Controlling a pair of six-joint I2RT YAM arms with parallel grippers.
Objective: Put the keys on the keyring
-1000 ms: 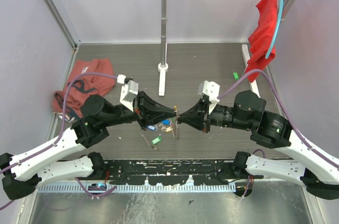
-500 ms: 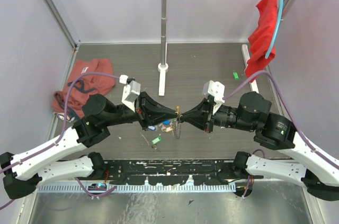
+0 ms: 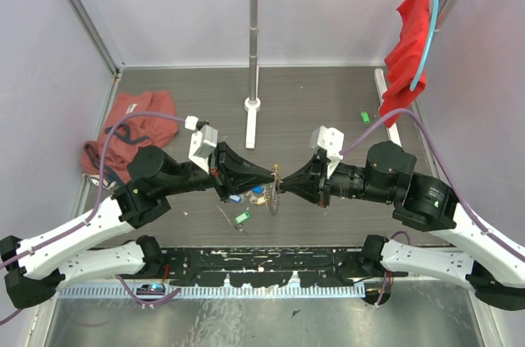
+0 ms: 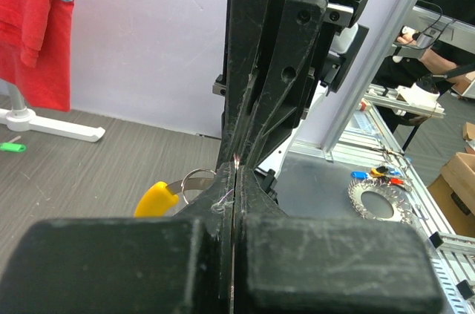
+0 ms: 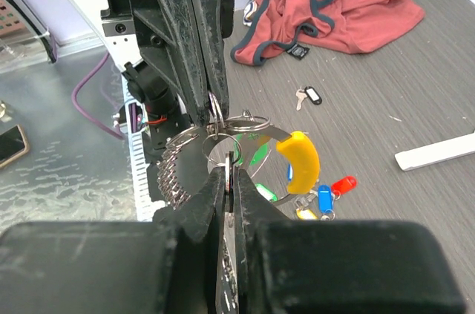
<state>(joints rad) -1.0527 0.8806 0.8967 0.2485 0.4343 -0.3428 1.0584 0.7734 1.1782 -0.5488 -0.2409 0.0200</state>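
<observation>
Midair, the keyring (image 5: pixel 299 162) hangs where left fingers (image 5: pixel 185 39) and right fingers (image 5: pixel 334 269) meet.

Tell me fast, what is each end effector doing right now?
Left end effector: closed, pinching the keyring.
Right end effector: closed on a thin metal ring at the keyring; whether it is a key's ring cannot be told.

Bright, even light, probably from overhead, leaves faint shadows on the worktop (image 3: pixel 328 101). Wrist views blur at the near edge; top view is sharp.
</observation>
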